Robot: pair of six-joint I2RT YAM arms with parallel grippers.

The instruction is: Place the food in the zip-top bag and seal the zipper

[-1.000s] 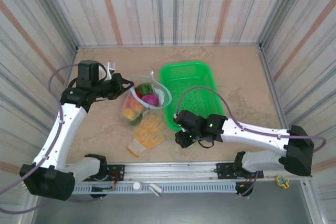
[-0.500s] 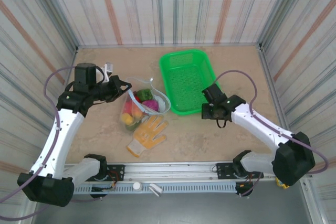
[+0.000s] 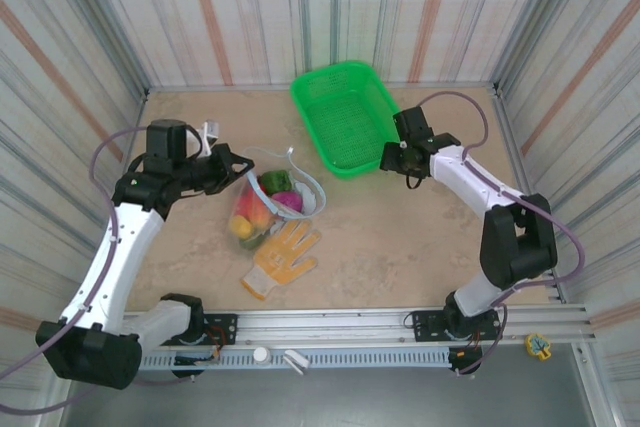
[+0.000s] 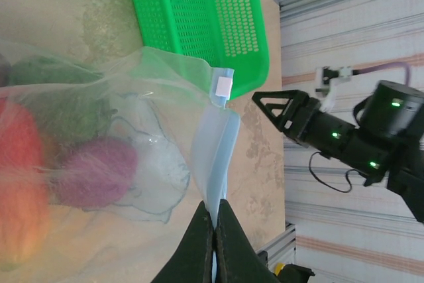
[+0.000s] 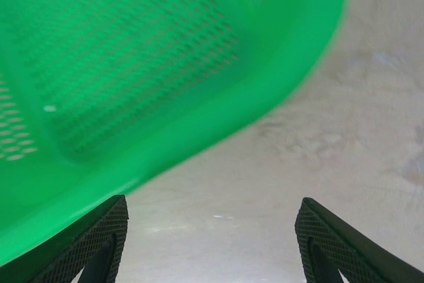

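While tight on the zipper (image 4: 216, 157), left jaws; right jaws wide beside basket (image 3: 340, 117) rim.

A green mesh basket (image 3: 340, 119) sits beyond the yellow-orange glove (image 3: 282, 255).

Open table (image 3: 400, 242) surface lies between the zip-top bag (image 3: 262, 209) and the right arm (image 3: 470, 182). The green basket (image 3: 340, 117) blocks the far centre, with the right gripper (image 3: 392, 160) at its near right corner. The glove (image 3: 282, 255) obstructs the near side of the bag, the left gripper (image 3: 241, 163) its far left
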